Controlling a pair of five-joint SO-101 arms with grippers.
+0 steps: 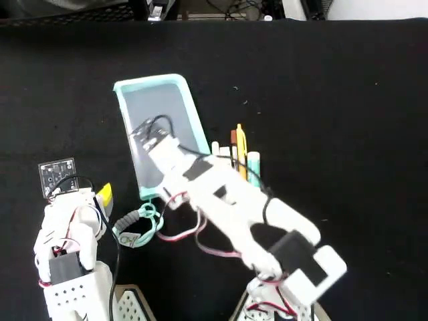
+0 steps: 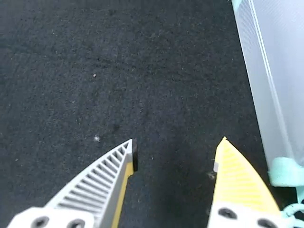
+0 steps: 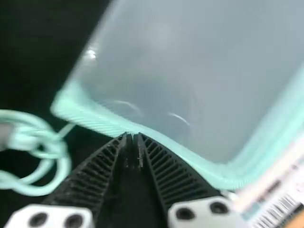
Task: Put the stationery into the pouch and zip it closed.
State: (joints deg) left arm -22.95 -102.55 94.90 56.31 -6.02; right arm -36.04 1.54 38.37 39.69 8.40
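The pouch [image 1: 164,110] is translucent grey with a mint rim and lies flat mid-table. My right gripper [image 1: 152,144] hangs over its near end. In the right wrist view its black fingers [image 3: 156,166] are shut, tips [image 3: 132,140] against the mint rim of the pouch [image 3: 199,76]; I cannot see whether anything is pinched. Several pens [image 1: 237,155] lie beside the pouch's right edge, partly under the right arm. My left gripper [image 1: 92,192] rests left of the pouch, open over bare cloth [image 2: 178,147], with the pouch wall [image 2: 270,85] beside it.
A mint cord with a grey clasp [image 1: 139,224] trails from the pouch's near corner, and its loops [image 3: 33,142] lie by the right gripper. A black cloth [image 1: 321,100] covers the table, with free room at the right and far side.
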